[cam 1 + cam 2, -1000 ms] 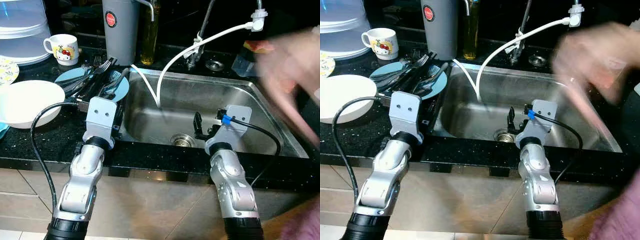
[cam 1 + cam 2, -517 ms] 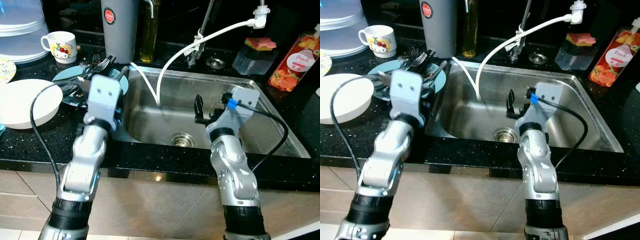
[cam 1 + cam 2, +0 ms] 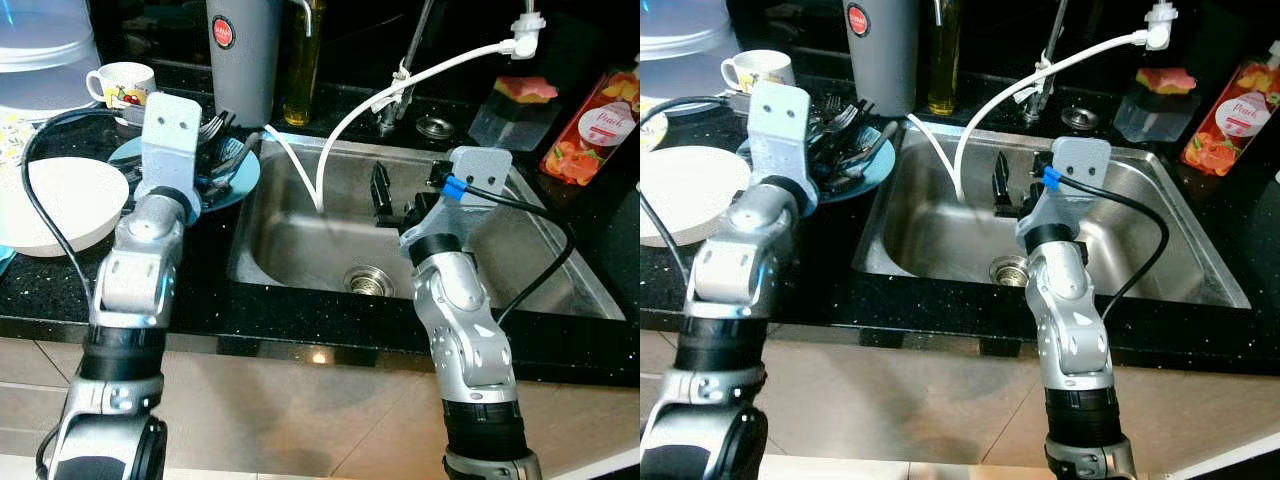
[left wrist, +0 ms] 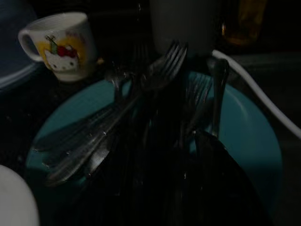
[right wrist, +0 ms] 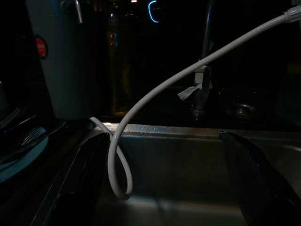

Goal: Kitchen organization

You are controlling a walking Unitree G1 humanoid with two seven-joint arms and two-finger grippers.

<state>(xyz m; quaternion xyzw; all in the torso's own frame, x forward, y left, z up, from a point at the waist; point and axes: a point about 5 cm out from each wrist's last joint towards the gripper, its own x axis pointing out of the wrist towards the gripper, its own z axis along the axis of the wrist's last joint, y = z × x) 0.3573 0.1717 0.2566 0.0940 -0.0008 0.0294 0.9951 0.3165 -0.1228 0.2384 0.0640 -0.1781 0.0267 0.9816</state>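
Reaching over the cutlery heap beside the sink, nothing grasped yet.

Left gripper [image 4: 188, 188] poised low over the blue plate [image 3: 243, 180], aimed at the pile of forks and spoons [image 4: 141, 108] lying across it, probably because the cutlery is the loose clutter to sort first; fingers dark against the pile, so apart or together cannot be told. Plate parked on the black counter [image 3: 200, 290] between the white bowl [image 3: 65, 200] and the sink [image 3: 330, 240], with a cartoon mug [image 4: 61, 44] just behind, apparently as staging near the basin. Right gripper [image 5: 164, 179] held out over the basin, fingers spread wide and empty, facing the white hose [image 5: 141, 117] looping down inside, likely kept clear as a spare hand.
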